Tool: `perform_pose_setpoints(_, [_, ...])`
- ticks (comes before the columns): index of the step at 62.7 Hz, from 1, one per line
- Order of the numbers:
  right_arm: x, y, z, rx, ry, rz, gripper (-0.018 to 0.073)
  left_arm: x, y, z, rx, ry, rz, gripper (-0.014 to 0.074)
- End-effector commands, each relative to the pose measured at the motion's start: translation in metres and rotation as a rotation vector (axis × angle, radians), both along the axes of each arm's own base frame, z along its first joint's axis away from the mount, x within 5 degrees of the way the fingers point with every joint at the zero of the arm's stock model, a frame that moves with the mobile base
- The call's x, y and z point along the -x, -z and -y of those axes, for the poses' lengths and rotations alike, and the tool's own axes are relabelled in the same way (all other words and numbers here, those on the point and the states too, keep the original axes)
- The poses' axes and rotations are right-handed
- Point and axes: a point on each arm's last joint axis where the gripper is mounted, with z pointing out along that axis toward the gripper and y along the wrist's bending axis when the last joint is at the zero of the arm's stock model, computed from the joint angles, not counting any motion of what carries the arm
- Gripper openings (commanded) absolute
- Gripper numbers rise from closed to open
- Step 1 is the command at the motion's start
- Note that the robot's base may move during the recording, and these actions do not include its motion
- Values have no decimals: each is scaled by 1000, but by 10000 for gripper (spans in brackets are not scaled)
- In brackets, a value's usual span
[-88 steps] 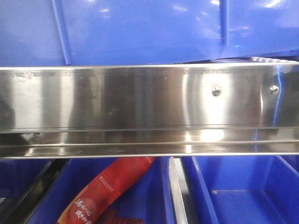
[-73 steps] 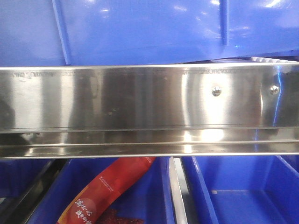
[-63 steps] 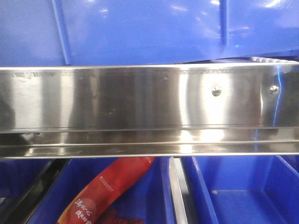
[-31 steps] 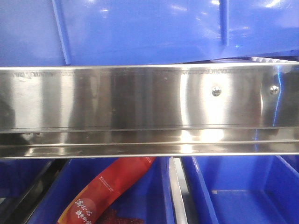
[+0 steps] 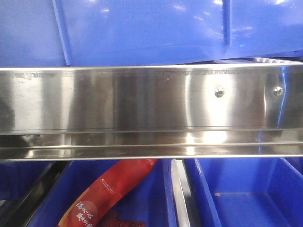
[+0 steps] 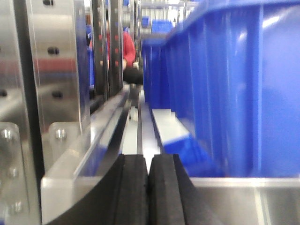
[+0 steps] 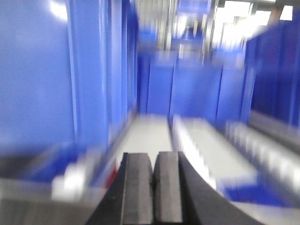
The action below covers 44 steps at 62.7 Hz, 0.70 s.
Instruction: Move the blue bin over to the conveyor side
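Well, from the front the blue bin (image 5: pixel 151 30) fills the whole top of the view, its glossy ribbed wall sitting just above and behind a long stainless-steel rail (image 5: pixel 151 109) that runs straight across. 2 screws (image 5: pixel 219 92) show on the right part of that rail. Below the rail I can see open lower bins (image 5: pixel 246 194), also blue, and a red packet (image 5: pixel 109 194) lies tilted in the left one. The left gripper (image 6: pixel 149 187) is clenched on nothing, its black pads (image 6: pixel 133 187) pressed flat together with only a thin seam between them. The bin's ribbed side (image 6: pixel 225 84) rises close on its right, and steel uprights (image 6: pixel 56 70) stand on its left. Far off down the gap sits a person in red (image 6: pixel 126 47). The right gripper (image 7: pixel 153 187) is likewise pinched together and empty. Its view is badly blurred, with the bin's wall (image 7: pixel 56 70) close on its left.
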Motion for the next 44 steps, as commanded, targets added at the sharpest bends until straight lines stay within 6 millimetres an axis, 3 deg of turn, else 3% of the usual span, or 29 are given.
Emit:
perform_pose_setpoints(1, [7, -20, 2, -25, 18, 228, -79, 4, -17, 0, -4, 4, 185, -18])
perform_pose_setpoints(5, [12, -30, 3, -39, 26, 356, -79, 7, -26, 1, -6, 7, 292, -18])
perform_pose_setpoints(9, [15, -39, 4, -43, 27, 389, -79, 13, -43, 1, -8, 9, 379, -18])
perform_pose_setpoints(15, [23, -67, 4, -45, 21, 412, -79, 23, -75, 1, -10, 8, 450, -18])
perform_pose_setpoints(23, [40, -113, 5, -42, 9, 398, -79, 36, -111, 1, -8, 2, 417, -18])
perform_pose_setpoints(28, [43, -146, 4, -36, 1, 352, -79, 34, -130, 1, -6, -1, 339, -18])
perform_pose_setpoints(36, [25, -186, 2, -21, -7, 235, -79, 16, -161, 0, -3, -5, 195, -18])
perform_pose_setpoints(44, [-12, -217, -3, 0, -16, 58, -79, -10, -184, -1, 2, -10, 2, -18])
